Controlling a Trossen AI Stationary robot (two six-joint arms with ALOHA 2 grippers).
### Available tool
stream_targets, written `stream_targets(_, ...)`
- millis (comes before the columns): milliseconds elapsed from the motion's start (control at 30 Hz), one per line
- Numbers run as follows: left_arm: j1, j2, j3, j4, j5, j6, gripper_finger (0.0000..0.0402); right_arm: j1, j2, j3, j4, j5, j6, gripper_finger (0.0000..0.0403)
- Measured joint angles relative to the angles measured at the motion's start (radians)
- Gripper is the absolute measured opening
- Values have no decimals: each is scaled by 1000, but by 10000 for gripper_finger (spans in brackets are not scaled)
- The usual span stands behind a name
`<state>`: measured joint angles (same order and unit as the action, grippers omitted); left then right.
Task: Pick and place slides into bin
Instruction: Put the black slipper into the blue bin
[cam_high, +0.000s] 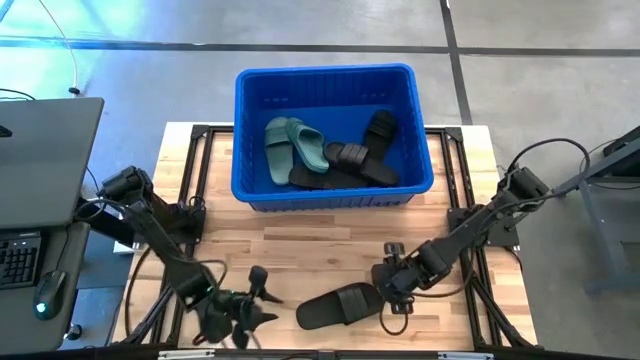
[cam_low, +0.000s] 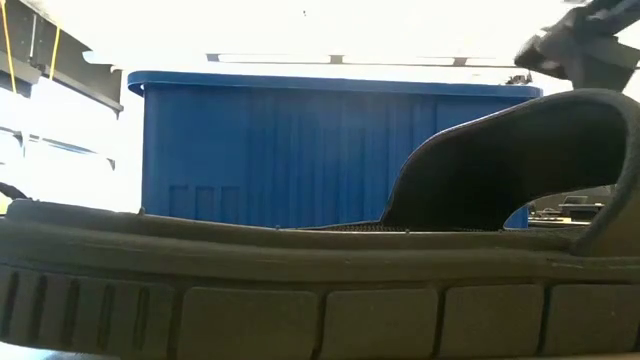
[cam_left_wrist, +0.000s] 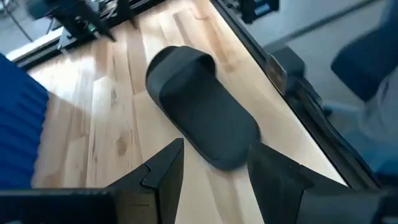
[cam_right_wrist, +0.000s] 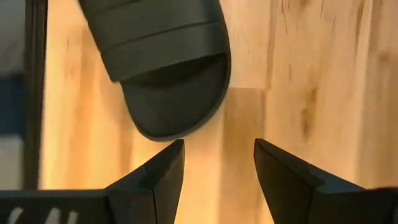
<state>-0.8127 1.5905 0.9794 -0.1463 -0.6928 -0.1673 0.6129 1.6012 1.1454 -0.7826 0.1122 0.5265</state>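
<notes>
My left gripper (cam_high: 250, 305) hovers above the near-left part of the wooden table (cam_high: 300, 250), fingers spread wide and holding nothing; in my left wrist view the two dark fingers (cam_left_wrist: 163, 171) frame the heel end of a black slide (cam_left_wrist: 202, 118) without touching it. That black slide (cam_high: 338, 305) lies flat on the wood near the front edge, between my two grippers, strap end toward the right. In the low view it fills the foreground, its ribbed sole (cam_low: 300, 310) across the bottom and its strap (cam_low: 520, 160) arching up on the right.

Behind it, at the far middle of the table, stands the blue bin (cam_high: 335, 190). Inside lie two sage green slides (cam_high: 295, 148) on the left and several black slides (cam_high: 360, 158) overlapping toward the right.

My right gripper (cam_high: 392, 283) hovers just beside the lone slide's strap end, fingers (cam_right_wrist: 158, 171) apart and empty, toe rim just ahead of them.
</notes>
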Motion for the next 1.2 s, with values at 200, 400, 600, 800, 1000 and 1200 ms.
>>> stream_targets(200,98,0,-36,88,103,-85,161,30,2,-55,194,21,255,184)
stream_targets(400,137,68,-40,140,190,-111,161,37,32,-140,234,39,384,184)
stream_targets(600,145,129,-39,158,210,-137,161,14,40,-181,282,44,464,184)
stream_targets(800,145,143,-39,177,206,-152,161,-3,46,-179,303,33,527,184)
stream_targets(1000,145,143,-39,176,205,-152,161,-3,112,-179,321,-2,552,184)
stream_targets(1200,145,143,-39,176,203,-152,161,-10,159,-178,363,-27,560,178)
